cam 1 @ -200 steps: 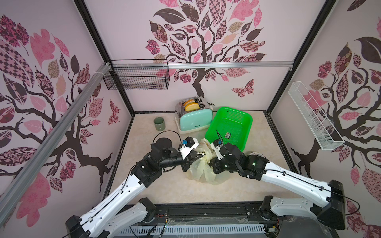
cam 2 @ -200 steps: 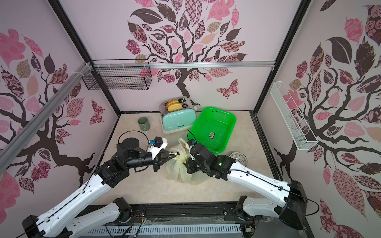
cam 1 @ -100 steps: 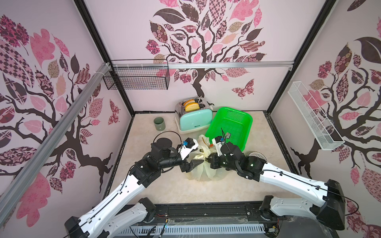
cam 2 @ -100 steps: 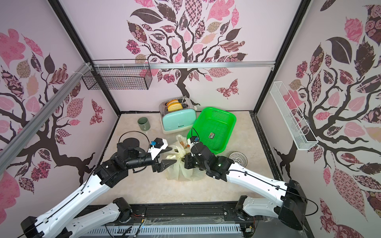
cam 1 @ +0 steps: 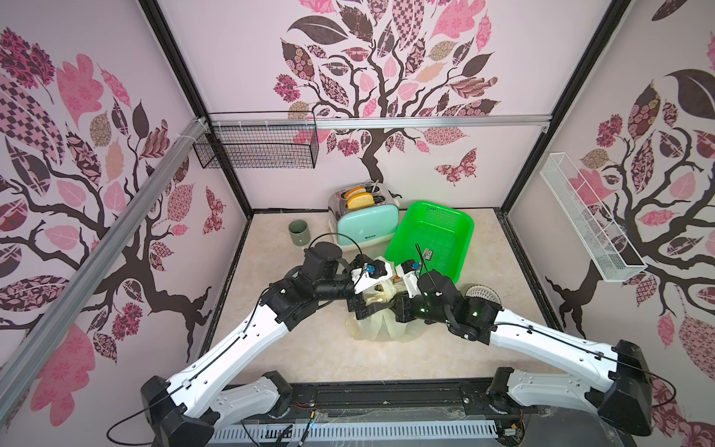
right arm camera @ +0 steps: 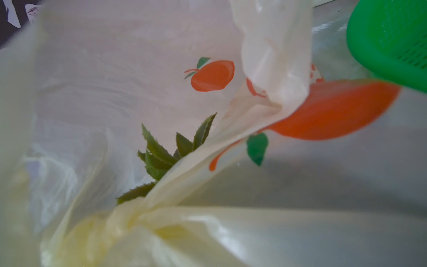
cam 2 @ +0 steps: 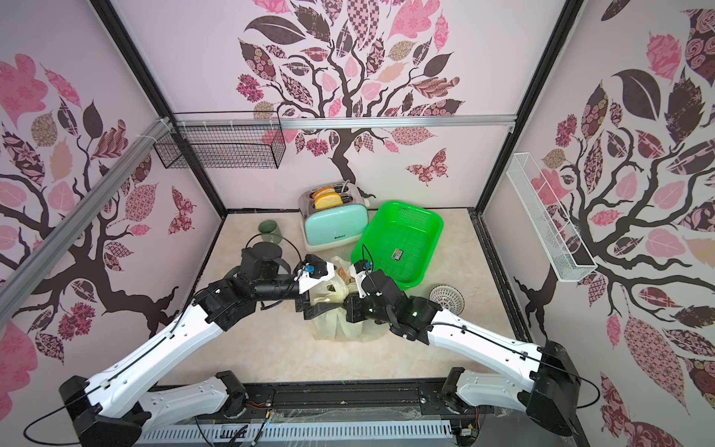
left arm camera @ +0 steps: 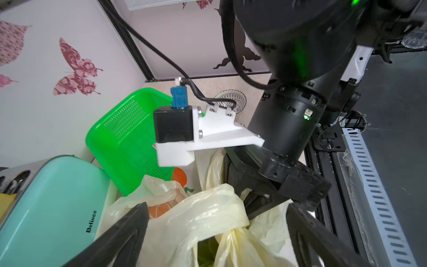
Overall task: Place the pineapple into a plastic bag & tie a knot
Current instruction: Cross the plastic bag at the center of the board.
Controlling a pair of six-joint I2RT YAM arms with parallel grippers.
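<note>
Pineapple (right arm camera: 159, 154) is in: you can see its crown leaves inside the plastic bag (cam 1: 381, 329), which stands on the desk (cam 1: 309, 348) between the arms. Left claw (left arm camera: 216, 205) gapes wide astride the handles, gripping nothing; right claw (cam 2: 342, 309) is closed, apparently pinching a handle. The knot (right arm camera: 124, 222) looks crossed but slack, so by my reading cinching is what's left; the green basket (cam 1: 429, 240) sits just behind.

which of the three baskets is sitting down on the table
The green plastic basket; the black wire basket and the white wire basket are wall-mounted instead.
</note>
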